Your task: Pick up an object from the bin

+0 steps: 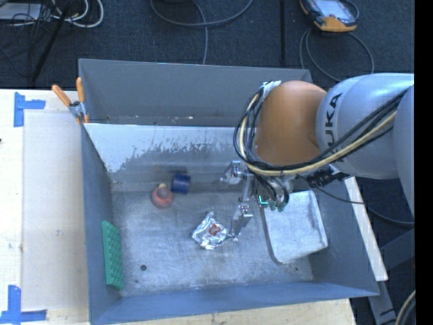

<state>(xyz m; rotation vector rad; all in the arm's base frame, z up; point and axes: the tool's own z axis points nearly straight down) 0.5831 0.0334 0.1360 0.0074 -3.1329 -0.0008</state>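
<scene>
The gripper [237,227] sits low just right of the foil wad [211,233], probably lined up to grasp; clenched or released, cannot tell.

Bin [98,208] grey all over, pale scratch streaks across back wall. Lower left: green strip [111,254], studded pattern. Left of centre: small blue cylinder [180,182], reddish-orange lump [162,196] beside it. Middle: crinkled silver foil [212,232], red spot inside. Right: pale grey sheet [298,229]. Upper right: arm cover [287,124] orange-brown, arm shell [369,127] silver-white with dark lettering, cables [247,131] black and yellow.
</scene>
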